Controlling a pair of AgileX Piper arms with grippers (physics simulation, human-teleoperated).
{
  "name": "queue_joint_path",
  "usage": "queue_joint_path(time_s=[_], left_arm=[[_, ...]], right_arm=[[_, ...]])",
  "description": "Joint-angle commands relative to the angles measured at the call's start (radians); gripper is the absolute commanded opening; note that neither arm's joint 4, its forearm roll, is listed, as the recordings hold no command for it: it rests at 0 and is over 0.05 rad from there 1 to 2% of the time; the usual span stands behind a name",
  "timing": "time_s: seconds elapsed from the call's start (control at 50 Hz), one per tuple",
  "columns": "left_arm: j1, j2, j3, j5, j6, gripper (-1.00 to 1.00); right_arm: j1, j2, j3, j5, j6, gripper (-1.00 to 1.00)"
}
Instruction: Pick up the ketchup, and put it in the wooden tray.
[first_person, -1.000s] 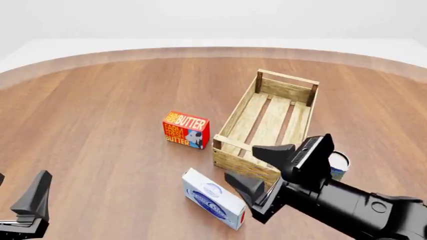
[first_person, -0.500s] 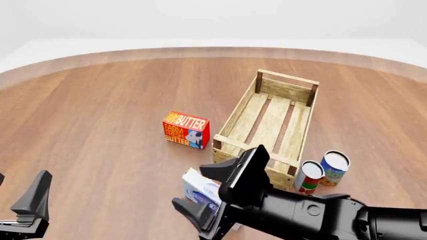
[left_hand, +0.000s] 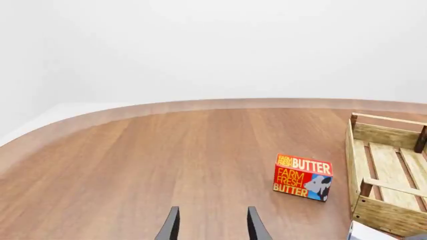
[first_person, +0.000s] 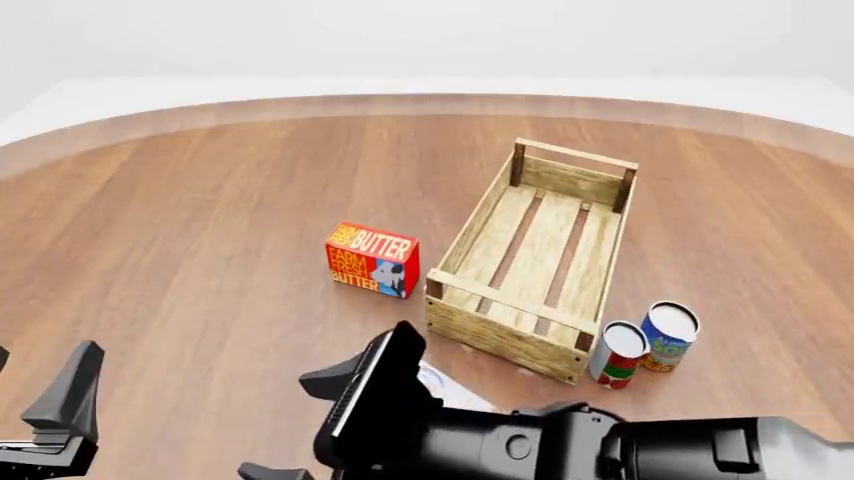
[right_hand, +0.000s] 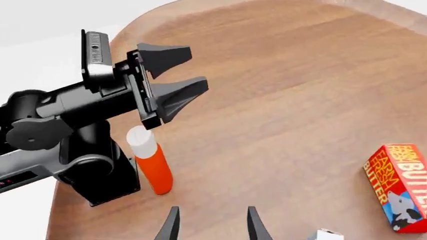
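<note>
Right pincer (first_person: 287, 425) swung left across the near table (first_person: 200, 200) over the last second, from beside the wooden tray (first_person: 534, 255) to the near centre, covering the white box. Jaws spread, nothing held. Left pincer (right_hand: 172, 74) parked near-left, jaws apart, empty. Ketchup (right_hand: 150, 160) upright by the left arm's base, outside the front view. Likely heading for the bottle; grasp not yet begun.

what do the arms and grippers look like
Both arms are matte black with rounded joint housings. The left gripper has two dark grey, wedge-shaped pointed fingers on a black bar; the right gripper has the same tapered fingers. No cables or markings are visible.
</note>
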Motion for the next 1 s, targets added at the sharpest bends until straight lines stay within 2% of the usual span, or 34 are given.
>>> queue_joint_path(time_s=[0.02,0.3,0.36,0.48,0.8,1.0], left_arm=[[0.0,0.0,0.0,0.0,0.0,1.0],[0.0,0.0,0.0,0.0,0.0,1.0],[0.0,0.0,0.0,0.0,0.0,1.0],[0.0,0.0,0.0,0.0,0.0,1.0],[0.0,0.0,0.0,0.0,0.0,1.0],[0.0,0.0,0.0,0.0,0.0,1.0]], right_arm=[[0.064,0.078,-0.096,0.039,-0.019,1.0],[0.1,0.131,-0.173,0.089,-0.064,1.0],[0.114,0.147,-0.198,0.109,-0.095,1.0],[0.143,0.171,-0.236,0.127,-0.114,1.0],[0.188,0.23,-0.301,0.142,-0.14,1.0],[0.187,0.268,-0.328,0.138,-0.162,1.0]])
